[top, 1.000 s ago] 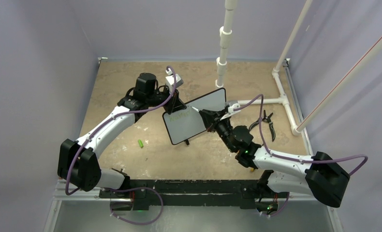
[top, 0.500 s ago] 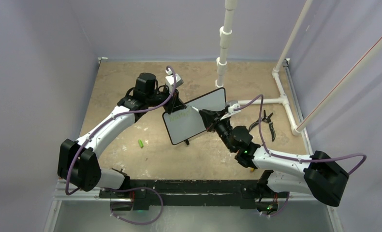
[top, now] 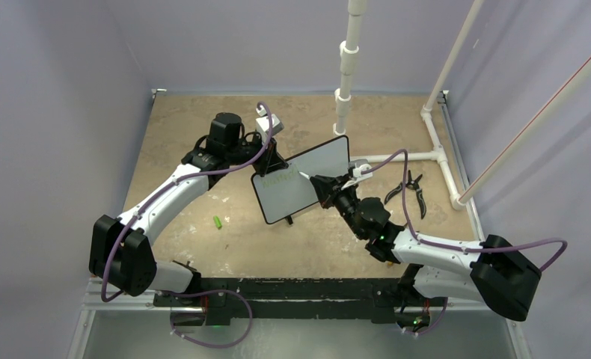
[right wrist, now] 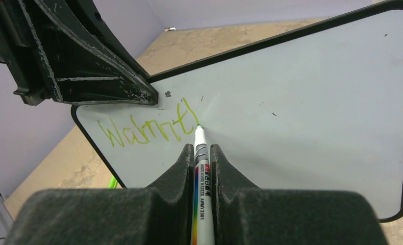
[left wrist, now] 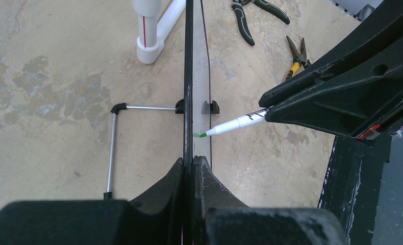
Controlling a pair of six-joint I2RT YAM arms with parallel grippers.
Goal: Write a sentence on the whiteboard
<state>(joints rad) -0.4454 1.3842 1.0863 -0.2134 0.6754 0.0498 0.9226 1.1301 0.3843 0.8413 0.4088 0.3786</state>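
Observation:
The whiteboard [top: 301, 179] stands tilted at the table's middle; it fills the right wrist view [right wrist: 291, 112] and shows edge-on in the left wrist view [left wrist: 189, 76]. My left gripper [top: 271, 166] is shut on its upper left edge [left wrist: 191, 161]. My right gripper [top: 324, 187] is shut on a white marker [right wrist: 199, 173]; the green tip [right wrist: 198, 127] touches the board just after the green writing [right wrist: 148, 127], one line of several letters. The marker [left wrist: 230, 124] also shows in the left wrist view, tip against the board face.
A green marker cap [top: 218, 222] lies on the table left of the board. Black-handled pliers [top: 411, 191] lie to the right, beside a white pipe frame [top: 435, 149]. A white post [top: 345, 82] stands behind the board. The board's wire stand [left wrist: 112, 148] rests on the table.
My right gripper has shifted the marker down and very slightly right along the board. The left arm and board have stayed still.

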